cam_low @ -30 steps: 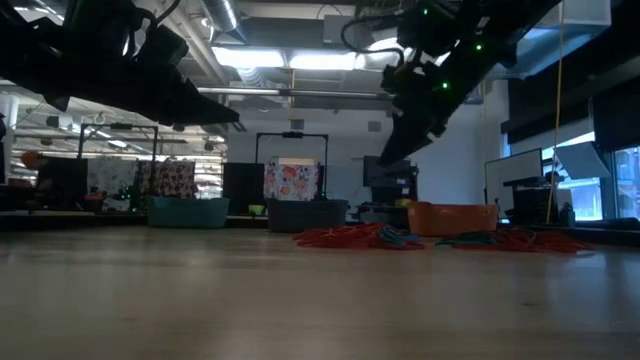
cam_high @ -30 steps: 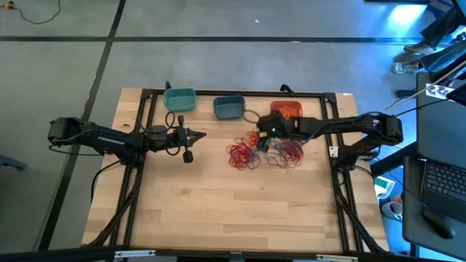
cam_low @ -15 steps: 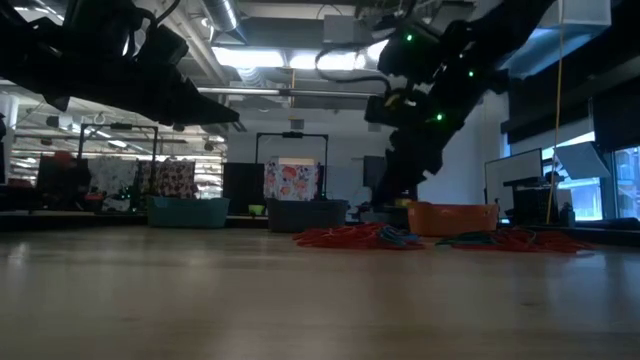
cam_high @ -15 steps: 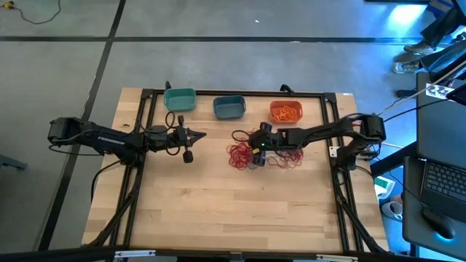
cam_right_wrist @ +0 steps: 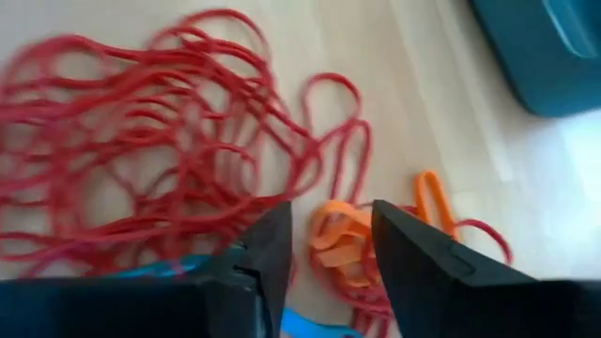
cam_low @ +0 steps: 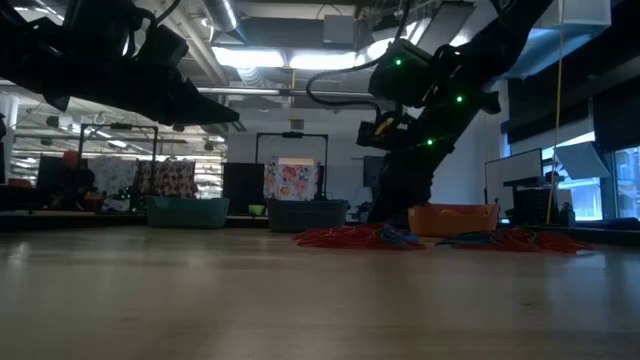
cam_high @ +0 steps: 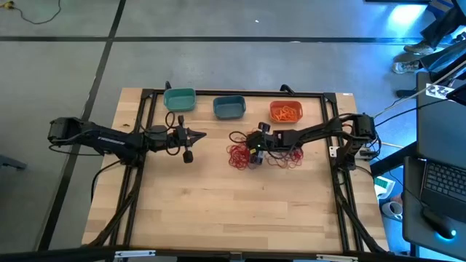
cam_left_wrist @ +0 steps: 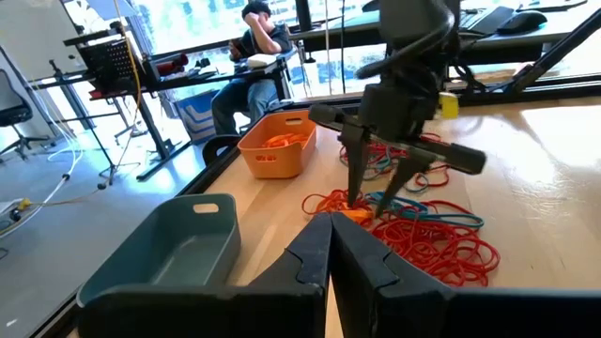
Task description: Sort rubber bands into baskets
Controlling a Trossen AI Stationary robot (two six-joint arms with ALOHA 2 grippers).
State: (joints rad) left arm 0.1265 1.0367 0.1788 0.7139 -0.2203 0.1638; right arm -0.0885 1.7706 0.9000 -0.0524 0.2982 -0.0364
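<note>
Right claw (cam_high: 254,148) down on the pile of rubber bands (cam_high: 244,154) mid-bench, fingers apart either side of an orange band (cam_right_wrist: 340,239), not yet clamped. Left claw (cam_high: 198,135) pressed together, empty, waiting beside the pile. Sorting barely begun: most red and blue bands loose on the bench (cam_high: 218,211). Orange basket (cam_high: 286,111) holding several orange bands; teal basket (cam_high: 179,99) and slate blue basket (cam_high: 228,108) apparently empty.
</note>
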